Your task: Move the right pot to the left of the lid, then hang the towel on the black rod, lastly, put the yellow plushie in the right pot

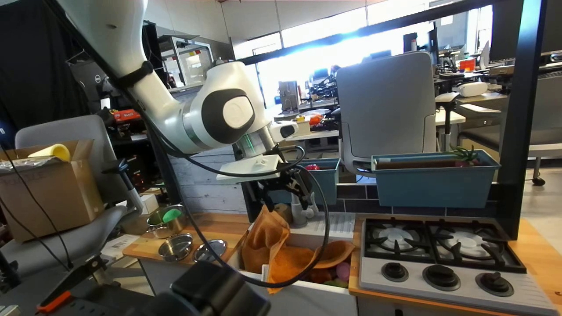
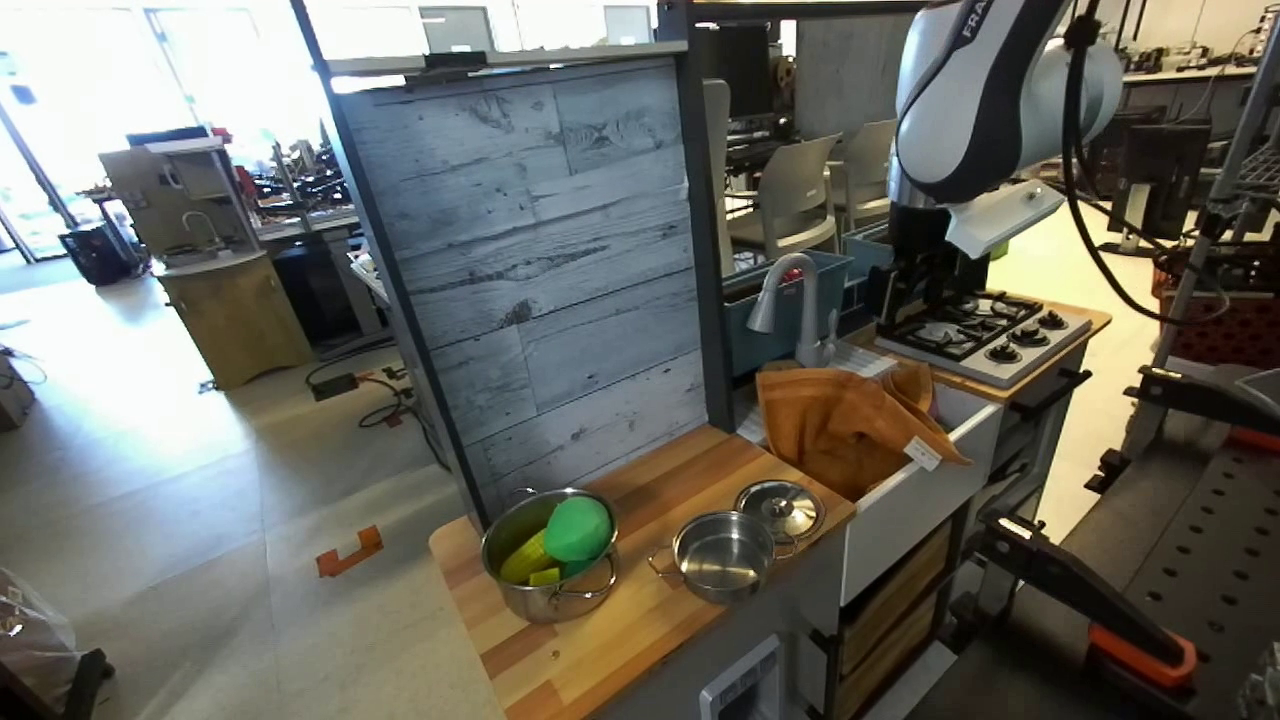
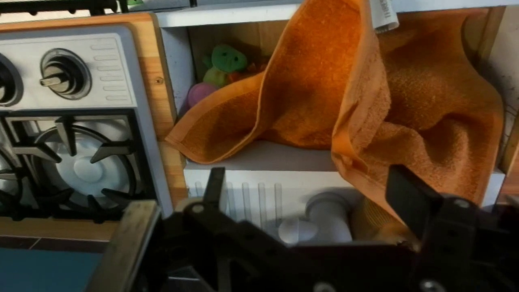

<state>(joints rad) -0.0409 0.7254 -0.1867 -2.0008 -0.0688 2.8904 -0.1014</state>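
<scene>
In the wrist view, the gripper [image 3: 307,174] holds nothing, jaws wide, presumably to take the orange terry towel [image 3: 316,89] heaped in the sink basin [image 3: 227,18], whose walls seem to prop it. In an exterior view, 1 peak of the towel [image 1: 264,223] rises near the gripper, a likely grasping spot. In an exterior view, the smaller steel pot [image 2: 725,558] sits left of the pot lid [image 2: 785,512], so step 1 looks done; the deeper pot [image 2: 538,604] cradles a yellow toy [image 2: 528,558], perhaps the plushie meant.
</scene>
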